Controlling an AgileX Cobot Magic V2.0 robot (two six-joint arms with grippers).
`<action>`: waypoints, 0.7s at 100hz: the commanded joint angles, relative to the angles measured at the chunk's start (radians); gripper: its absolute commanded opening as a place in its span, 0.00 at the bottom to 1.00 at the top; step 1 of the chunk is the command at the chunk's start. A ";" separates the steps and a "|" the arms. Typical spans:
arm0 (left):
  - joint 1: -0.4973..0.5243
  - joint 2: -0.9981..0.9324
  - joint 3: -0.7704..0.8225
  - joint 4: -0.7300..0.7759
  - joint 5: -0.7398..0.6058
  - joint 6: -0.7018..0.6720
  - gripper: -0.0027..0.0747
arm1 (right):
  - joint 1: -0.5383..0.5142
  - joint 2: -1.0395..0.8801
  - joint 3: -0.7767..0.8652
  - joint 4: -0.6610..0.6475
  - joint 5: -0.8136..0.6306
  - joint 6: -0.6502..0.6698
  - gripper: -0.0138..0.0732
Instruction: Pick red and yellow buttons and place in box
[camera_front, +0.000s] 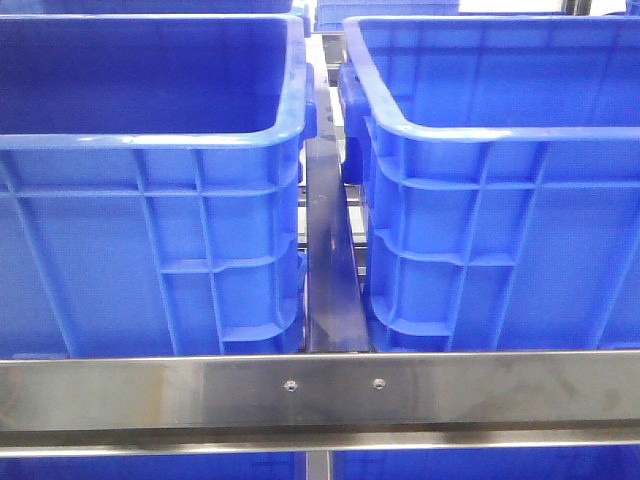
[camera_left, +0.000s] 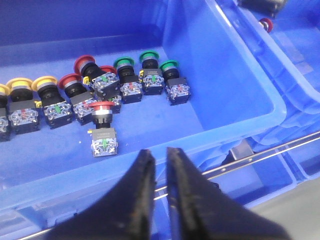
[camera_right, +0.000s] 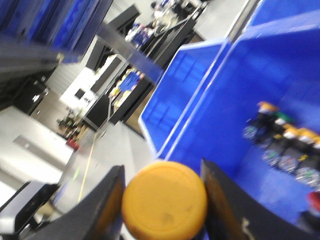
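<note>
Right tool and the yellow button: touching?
Touching. The right wrist view shows the yellow button wedged between the right tool's fingers, no gap either side.

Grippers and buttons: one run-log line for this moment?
left gripper: shut, empty, above bin | right gripper: shut on yellow button | red button: loose in bin

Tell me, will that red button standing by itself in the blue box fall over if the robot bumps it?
Probably yes. The red button has a wide cap on top of a small square block, so it looks top-heavy and could tip. It seems hard plastic, so it likely won't bend. Its round cap might make it roll a little on the blue box floor.
</note>
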 joint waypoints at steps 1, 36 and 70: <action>-0.005 0.004 -0.025 0.021 -0.085 -0.009 0.01 | -0.054 -0.046 -0.037 0.071 0.045 -0.004 0.25; -0.005 0.004 -0.025 0.026 -0.087 -0.009 0.01 | -0.319 -0.046 -0.036 -0.026 0.043 0.096 0.25; -0.005 0.004 -0.025 0.026 -0.087 -0.009 0.01 | -0.531 -0.002 -0.016 -0.109 -0.106 0.206 0.25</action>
